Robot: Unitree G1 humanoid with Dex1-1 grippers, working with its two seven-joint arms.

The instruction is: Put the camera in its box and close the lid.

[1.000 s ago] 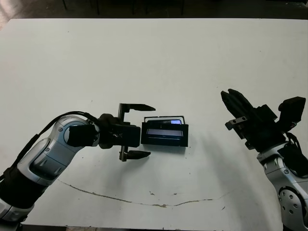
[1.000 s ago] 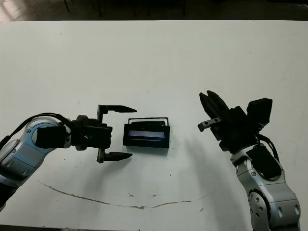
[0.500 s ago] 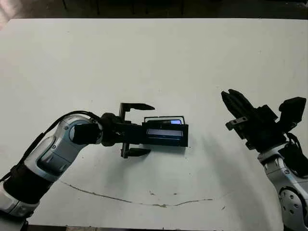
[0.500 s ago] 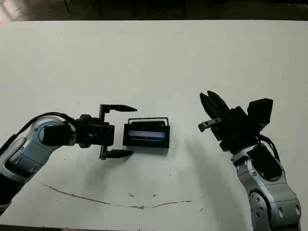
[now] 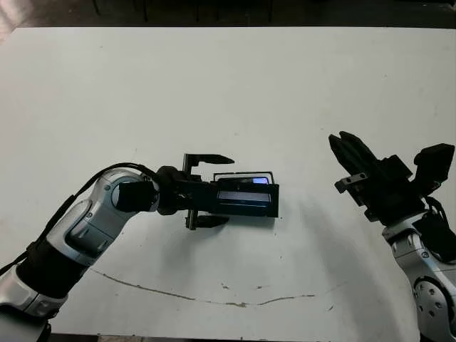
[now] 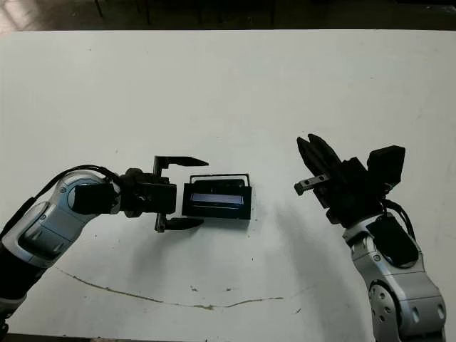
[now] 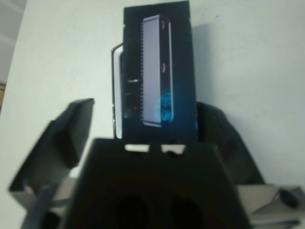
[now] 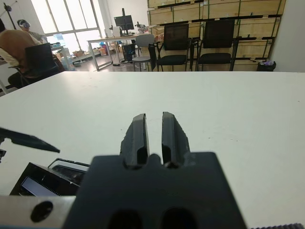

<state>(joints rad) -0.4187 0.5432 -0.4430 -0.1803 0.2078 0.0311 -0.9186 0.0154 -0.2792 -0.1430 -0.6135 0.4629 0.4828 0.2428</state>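
The left gripper [image 5: 216, 189] is spread wide, its body just short of the near end of the lid [image 5: 245, 200] (pale stripe up). The lid lies askew over the box [image 7: 117, 90], whose white lining peeks out along one edge. Well apart, the right gripper [image 5: 347, 150] hovers with fingers nearly together, above the white table [image 5: 228, 85].

left hand [image 5: 216, 189] is advancing toward the lid [image 5: 246, 202], now close to its near end, fingers [image 5: 211, 158] narrowing their spread while still apart.
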